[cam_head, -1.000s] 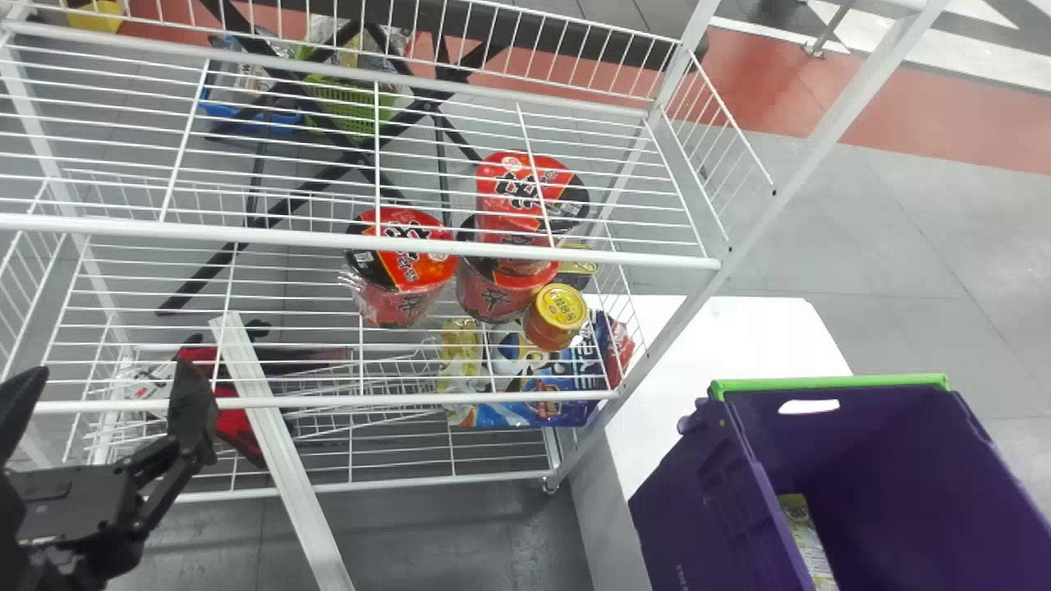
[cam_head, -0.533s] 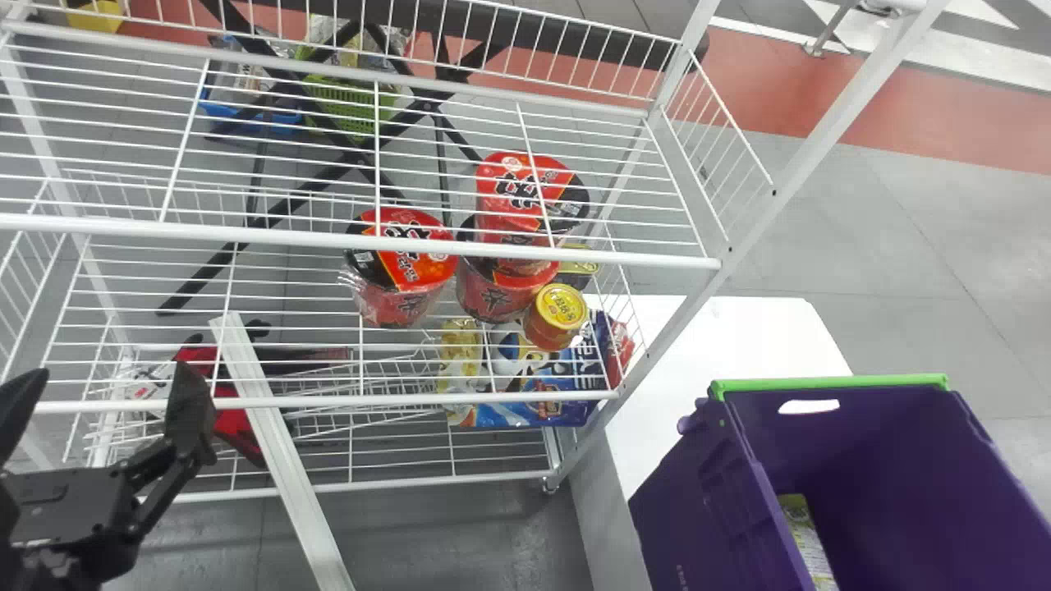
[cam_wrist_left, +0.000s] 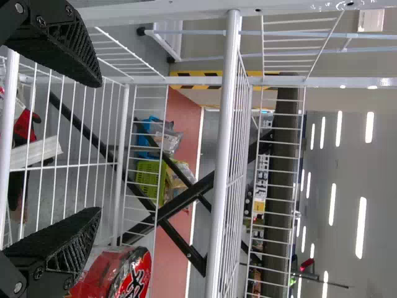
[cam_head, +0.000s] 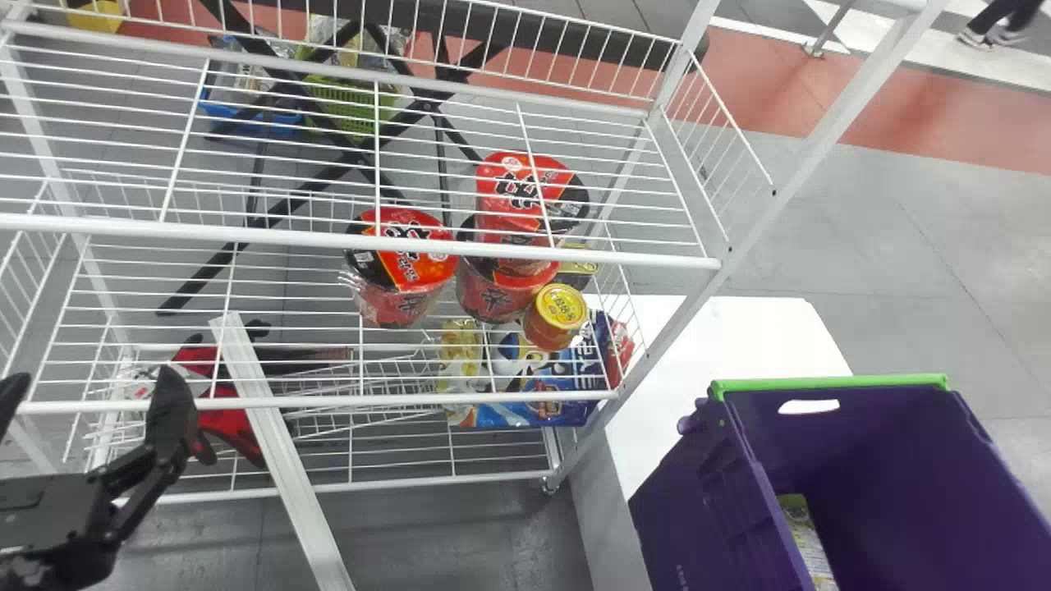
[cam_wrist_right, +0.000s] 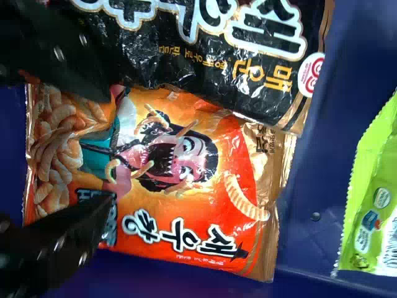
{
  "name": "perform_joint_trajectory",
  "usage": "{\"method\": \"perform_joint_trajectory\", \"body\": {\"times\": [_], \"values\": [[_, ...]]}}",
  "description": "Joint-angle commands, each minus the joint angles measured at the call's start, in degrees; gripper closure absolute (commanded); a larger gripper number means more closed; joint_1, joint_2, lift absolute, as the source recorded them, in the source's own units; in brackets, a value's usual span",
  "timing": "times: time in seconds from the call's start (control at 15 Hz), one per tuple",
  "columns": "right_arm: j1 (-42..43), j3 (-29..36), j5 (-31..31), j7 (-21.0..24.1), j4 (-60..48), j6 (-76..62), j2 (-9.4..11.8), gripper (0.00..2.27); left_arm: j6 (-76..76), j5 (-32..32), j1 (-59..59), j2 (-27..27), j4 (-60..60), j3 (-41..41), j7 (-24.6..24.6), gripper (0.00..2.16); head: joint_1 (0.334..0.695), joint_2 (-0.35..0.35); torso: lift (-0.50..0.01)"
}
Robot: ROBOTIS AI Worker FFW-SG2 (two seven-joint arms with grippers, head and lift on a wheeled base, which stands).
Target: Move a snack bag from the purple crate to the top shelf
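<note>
The right hand [cam_wrist_right: 113, 149] is closing, its two fingers still apart low over the snack bags, with the orange snack bag [cam_wrist_right: 186, 186] lying between and beneath them inside the purple crate [cam_head: 870, 443]; a black snack bag [cam_wrist_right: 260, 68] lies alongside and overlaps one edge of the orange one; a green bag [cam_wrist_right: 375, 205] is a little apart from both, near the crate's wall. The crate has an open top, a bright green strip along its far rim and a handle slot just below that; it is on the white counter [cam_head: 739, 336], to the right of the wire rack.

The left hand [cam_head: 89, 384] is at the rack's left front, open, its fingers wide apart with nothing between them; close by, a white bar [cam_head: 283, 451] slants up across the lower rack, and a red and black object [cam_head: 234, 427] lies behind it. The rack's white corner post [cam_head: 751, 205] rises between the crate and the top shelf [cam_head: 640, 258], whose front rail runs across the way in; through its wires you see red noodle cups [cam_head: 402, 287], one stacked on another, and a yellow-lidded jar [cam_head: 556, 316] just beside the stack; lower down are a blue bag [cam_head: 534, 406] and a yellow one. Farthest off, beyond the rack, a blue basket [cam_head: 283, 119] and a green basket [cam_head: 349, 103] hold packaged goods beside crossed black legs [cam_head: 287, 197].
</note>
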State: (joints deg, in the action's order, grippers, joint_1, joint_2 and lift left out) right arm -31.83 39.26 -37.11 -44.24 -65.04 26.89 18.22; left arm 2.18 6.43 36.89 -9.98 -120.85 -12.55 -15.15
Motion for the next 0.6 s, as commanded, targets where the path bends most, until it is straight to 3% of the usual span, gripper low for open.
{"method": "perform_joint_trajectory", "body": {"times": [0.0,0.07,0.13,0.53], "values": [[0.63,0.03,0.02,-0.23,0.08,2.26,-0.64,1.18,-0.10,0.43,0.03,-0.04,0.09,0.51,0.21,0.10,0.695,-0.350,-0.457],[0.72,0.03,0.11,0.30,-0.27,3.14,-0.91,1.49,-0.10,0.43,0.03,-0.04,0.00,0.51,0.21,0.10,0.695,-0.350,-0.457],[0.72,-0.06,0.20,0.38,-0.62,4.37,-1.08,1.62,-0.10,0.43,0.12,-0.04,0.00,0.51,0.21,0.10,0.695,-0.350,-0.457],[0.11,-1.47,3.80,-1.20,-4.75,17.37,-1.35,1.63,-0.10,0.43,0.55,0.14,-0.44,0.42,0.03,0.10,0.695,-0.350,-0.457]]}}
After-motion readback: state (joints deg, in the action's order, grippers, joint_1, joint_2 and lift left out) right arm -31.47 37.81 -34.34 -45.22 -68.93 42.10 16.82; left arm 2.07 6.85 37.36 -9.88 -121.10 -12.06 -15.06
